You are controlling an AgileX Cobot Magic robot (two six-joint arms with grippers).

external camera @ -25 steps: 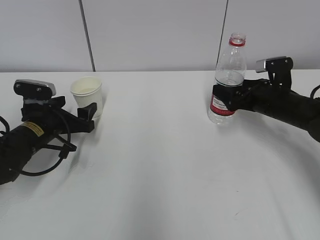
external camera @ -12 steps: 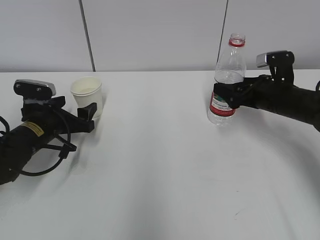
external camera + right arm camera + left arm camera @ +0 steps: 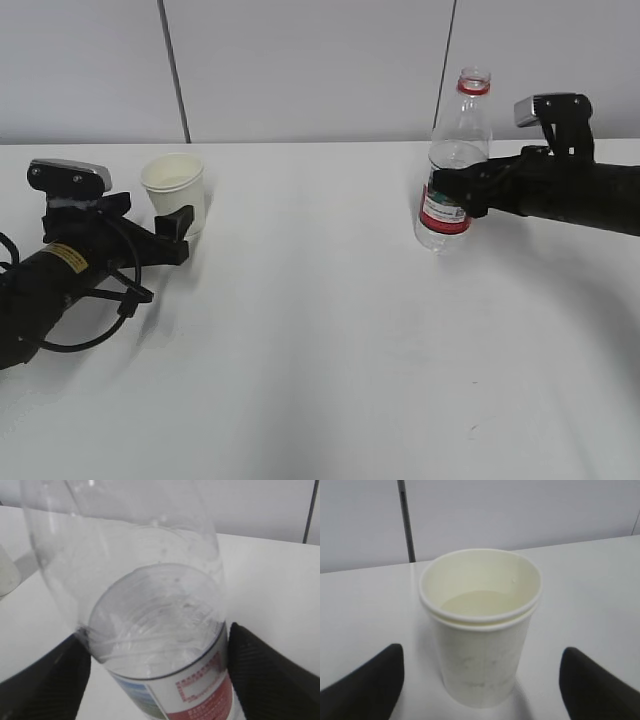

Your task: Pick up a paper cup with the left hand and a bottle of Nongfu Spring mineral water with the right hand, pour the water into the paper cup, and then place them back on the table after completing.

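The white paper cup (image 3: 175, 190) stands upright on the table (image 3: 320, 350) at the left. In the left wrist view the cup (image 3: 480, 630) shows a pale level surface inside, below the rim. My left gripper (image 3: 172, 224) is open, with a black finger (image 3: 370, 680) on each side of the cup and a gap to both. The clear bottle (image 3: 455, 150), with a red label and no cap, stands at the right and leans slightly. My right gripper (image 3: 447, 195) is open around its waist, with a finger on each side of the bottle (image 3: 150, 580). Water (image 3: 155, 625) fills its lower part.
A grey panelled wall with two dark seams (image 3: 172, 70) runs behind the table's far edge. White tabletop lies between the cup and the bottle and reaches the near edge.
The right arm has lifted and levelled out behind the bottle. The bottle has stayed almost in place and leans a little more. The left arm and cup have not moved.
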